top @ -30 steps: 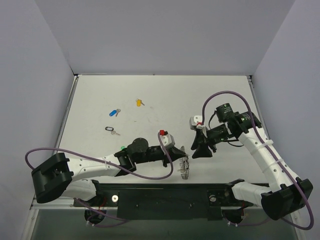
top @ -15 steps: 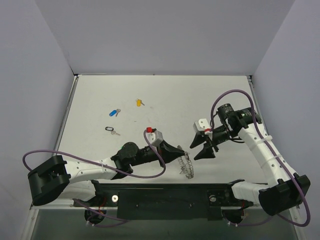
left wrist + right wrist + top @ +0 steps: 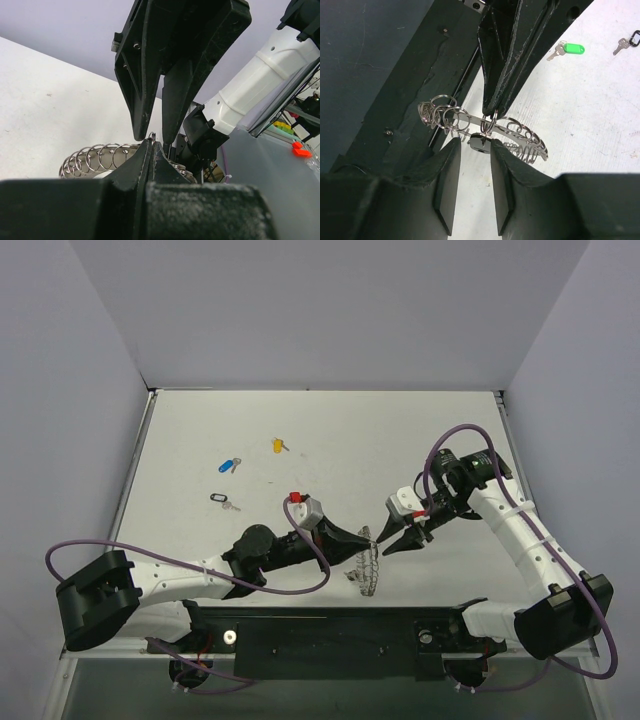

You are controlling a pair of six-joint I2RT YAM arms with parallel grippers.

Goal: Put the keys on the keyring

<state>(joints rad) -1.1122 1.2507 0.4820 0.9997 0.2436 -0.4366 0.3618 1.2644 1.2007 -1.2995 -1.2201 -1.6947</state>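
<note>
Keyring hangs at the lower middle of the top view, just above the black base plate that runs along the near edge of the bench. The left gripper reaches in from the left with its fingers clenched on the upper rim of the keyring. In the right wrist view those two dark fingers meet in a point on the wire, and the lacy loops spread out to both sides below them. Whether the lowest loops touch the bench cannot be told.

The right gripper comes in from the right and stands tip to tip with the left one, just beside the grasped spot. In its own wrist view its fingers are parted by a narrow gap, and a small black piece hanging from the keyring sits in that gap, close against the finger on the right of the frame. Whether the fingers actually pinch it cannot be told, nor whether it is a key head.

Loose keys lie well apart from the grippers in the left half of the bench. The yellow key is farthest up, the blue key is lower and to its left, and the black key is below that. The green key shows only in the right wrist view, flat on the bench in the upper right of that frame, beyond the left gripper.
</note>
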